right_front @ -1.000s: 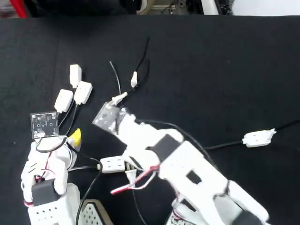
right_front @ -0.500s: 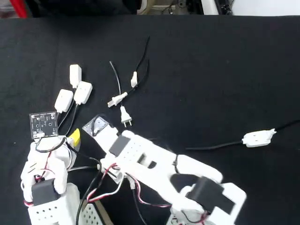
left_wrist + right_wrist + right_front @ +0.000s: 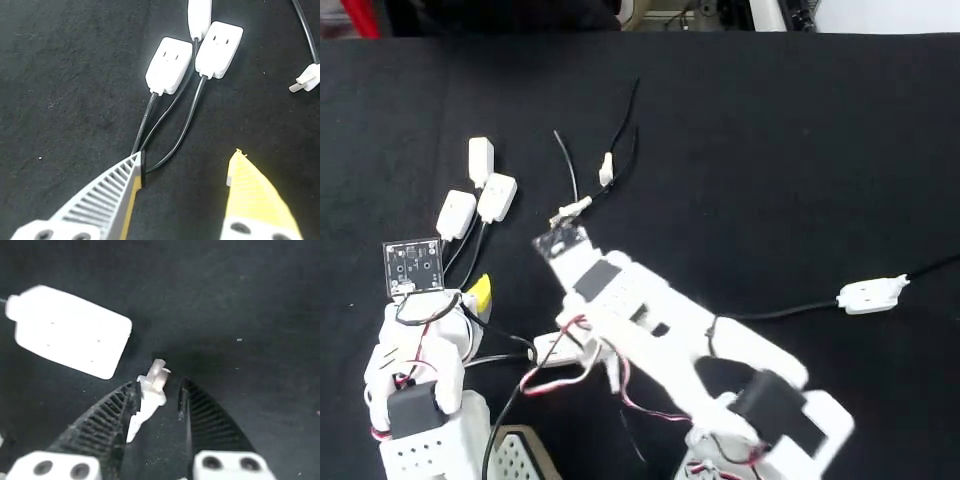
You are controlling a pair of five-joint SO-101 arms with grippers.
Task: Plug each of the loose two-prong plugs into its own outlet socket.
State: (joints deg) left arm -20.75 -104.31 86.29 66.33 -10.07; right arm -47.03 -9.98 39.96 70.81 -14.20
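Observation:
A white two-prong plug (image 3: 151, 388) lies on the black table between the black fingers of my right gripper (image 3: 158, 386), which is open. The plug touches one finger, with a gap to the other. A white outlet socket (image 3: 70, 332) lies just beyond. In the high view the right arm (image 3: 630, 305) reaches to mid table over that plug. Two more plugs (image 3: 607, 170) (image 3: 571, 211) lie beyond it. My left gripper (image 3: 186, 157) is open and empty, short of two sockets (image 3: 169, 65) (image 3: 220, 42); a third socket (image 3: 200, 12) lies behind them.
Another socket (image 3: 870, 293) lies at the right with its black cord. One socket (image 3: 548, 350) sits partly under the right arm's wires. Black cords (image 3: 170, 125) run from the sockets toward the left gripper. A plug (image 3: 306, 81) shows beside the left sockets.
The right arm swung right and back toward the table's middle, and now covers the plug that lay bare half a second ago. The left arm has not moved.

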